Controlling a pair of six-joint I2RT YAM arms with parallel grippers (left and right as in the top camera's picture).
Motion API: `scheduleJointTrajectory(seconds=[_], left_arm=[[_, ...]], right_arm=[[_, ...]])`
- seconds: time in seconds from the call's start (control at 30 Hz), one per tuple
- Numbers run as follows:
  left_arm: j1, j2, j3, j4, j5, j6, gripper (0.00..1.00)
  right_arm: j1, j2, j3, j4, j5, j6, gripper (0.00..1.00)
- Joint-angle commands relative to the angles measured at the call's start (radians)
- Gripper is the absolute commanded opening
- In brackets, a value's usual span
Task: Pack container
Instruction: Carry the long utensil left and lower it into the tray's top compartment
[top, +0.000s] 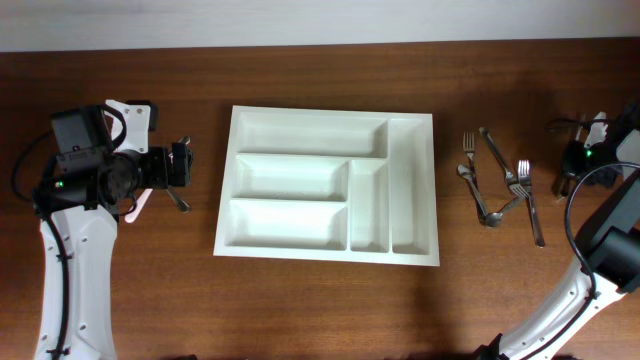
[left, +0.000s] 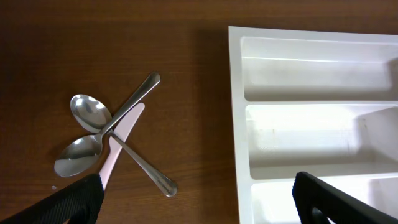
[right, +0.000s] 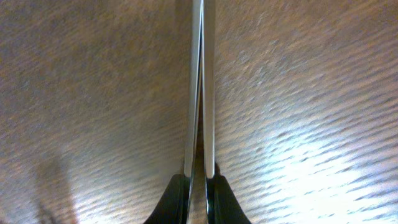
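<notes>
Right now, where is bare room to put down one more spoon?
Free: the wood strip between the container's near edge and the table front; also all five compartments. Crowded: the forks right of the container, and the crossed spoons by the left hand.

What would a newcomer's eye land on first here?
The big white container sits mid-table with all five compartments bare. A cutlery pile of forks and two spoons lies to its right, and two crossed spoons to its left. The right gripper is shut on thin metal strips.
</notes>
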Motion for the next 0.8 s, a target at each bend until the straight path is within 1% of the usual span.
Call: scheduleJointTrajectory(seconds=[0.0, 0.07, 0.2, 0.4, 0.57, 0.7, 0.77], left_arm=[[0.003, 0.003, 0.016, 0.0, 0.018, 0.016, 0.99], [0.003, 0.003, 0.016, 0.0, 0.018, 0.016, 0.99], [0.003, 0.003, 0.016, 0.0, 0.018, 0.016, 0.99], [0.003, 0.003, 0.016, 0.0, 0.018, 0.016, 0.99], [0.003, 0.003, 0.016, 0.0, 0.018, 0.016, 0.99], [0.003, 0.003, 0.016, 0.0, 0.018, 0.016, 0.99], [0.003, 0.003, 0.016, 0.0, 0.018, 0.016, 0.99]], right_arm=[[0.004, -0.014, 0.04, -0.042, -0.07, 0.049, 0.04], [0.009, -0.035, 0.077, -0.083, -0.074, 0.072, 0.04], [0.033, -0.088, 0.162, -0.166, -0.119, 0.072, 0.04], [0.127, -0.184, 0.274, -0.257, -0.151, 0.071, 0.04], [0.275, -0.262, 0.34, -0.341, -0.152, 0.071, 0.04], [0.451, -0.308, 0.345, -0.357, -0.152, 0.054, 0.04], [0.549, -0.309, 0.345, -0.356, -0.152, 0.0, 0.04]])
